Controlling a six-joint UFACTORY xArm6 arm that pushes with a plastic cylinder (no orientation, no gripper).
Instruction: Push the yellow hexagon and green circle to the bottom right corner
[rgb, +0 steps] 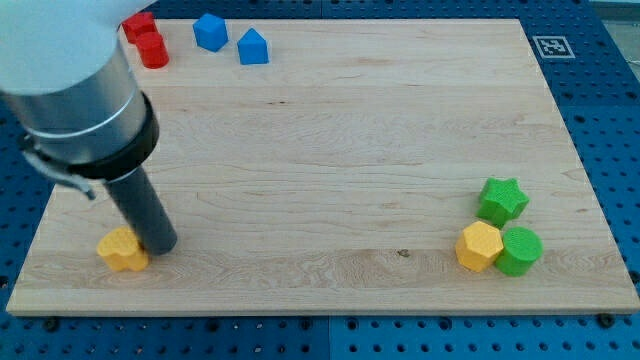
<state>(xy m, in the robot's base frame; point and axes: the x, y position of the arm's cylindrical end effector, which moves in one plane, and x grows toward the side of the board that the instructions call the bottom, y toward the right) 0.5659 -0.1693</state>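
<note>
My tip (160, 246), the lower end of the straight dark rod, rests on the pale wooden board (330, 150) near its bottom left corner, touching or just beside a small yellow block (122, 250) of unclear shape. There are no jaws on this rig to be released or clenched; the rod holds nothing and can only shove. The relation that matters is that both task pieces lie far across the board on the view's right. The yellow hexagon block (479, 246) and the round green circle block (520, 251) sit side by side and touching, near the bottom right corner, with a green star-shaped block (502, 200) just above them. They look close to their goal already (perhaps needing only a nudge toward the corner). I judge that any further push should come from their upper left. Two red blocks (146, 40) and two blue blocks (232, 39) sit along the top left edge, close together.
</note>
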